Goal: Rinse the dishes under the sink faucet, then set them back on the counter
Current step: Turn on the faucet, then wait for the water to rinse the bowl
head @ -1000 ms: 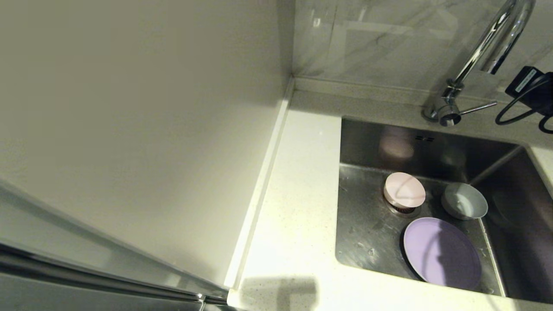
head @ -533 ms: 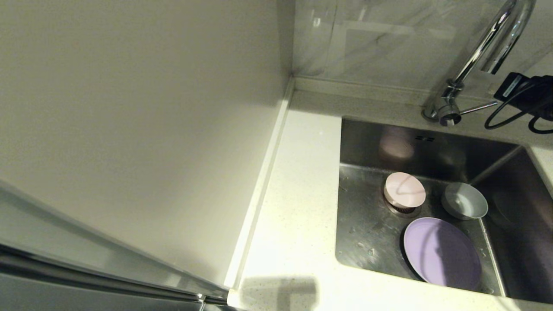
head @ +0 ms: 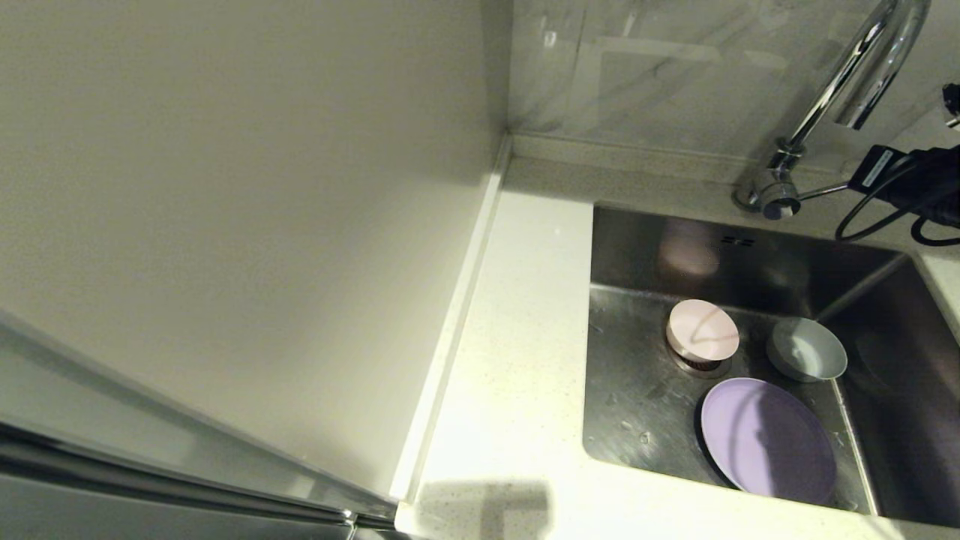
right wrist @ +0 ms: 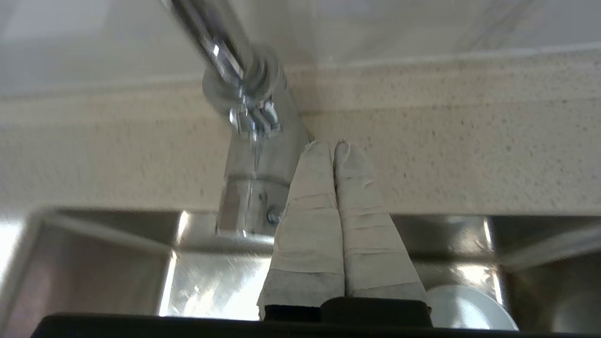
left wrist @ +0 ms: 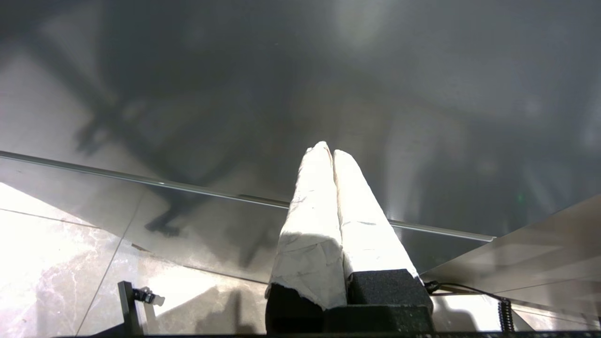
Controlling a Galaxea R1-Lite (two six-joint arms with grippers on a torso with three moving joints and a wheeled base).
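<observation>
In the head view the sink (head: pixel 637 255) holds a pale pink bowl (head: pixel 703 330) over the drain. A blue-grey bowl (head: pixel 806 349) sits beside it and a lilac plate (head: pixel 766 439) lies at the front. The chrome faucet (head: pixel 847 75) rises behind the sink, its thin lever (head: pixel 823 190) pointing right. My right arm (head: pixel 911 187) reaches in from the right edge to the lever's tip. My right gripper (right wrist: pixel 334 144) is shut and empty, its fingertips beside the faucet base (right wrist: pixel 256 188) over the rear counter strip. My left gripper (left wrist: pixel 328 151) is shut and empty, parked out of the head view.
The white speckled counter (head: pixel 525 337) runs along the sink's left side to a raised rim below the beige wall panel (head: pixel 225 225). A marbled backsplash (head: pixel 637 67) stands behind the faucet. Black cables (head: pixel 862 217) hang from my right wrist near the lever.
My right arm has come down and leftward from beside the faucet neck to the tip of the lever. The dishes have not moved.
</observation>
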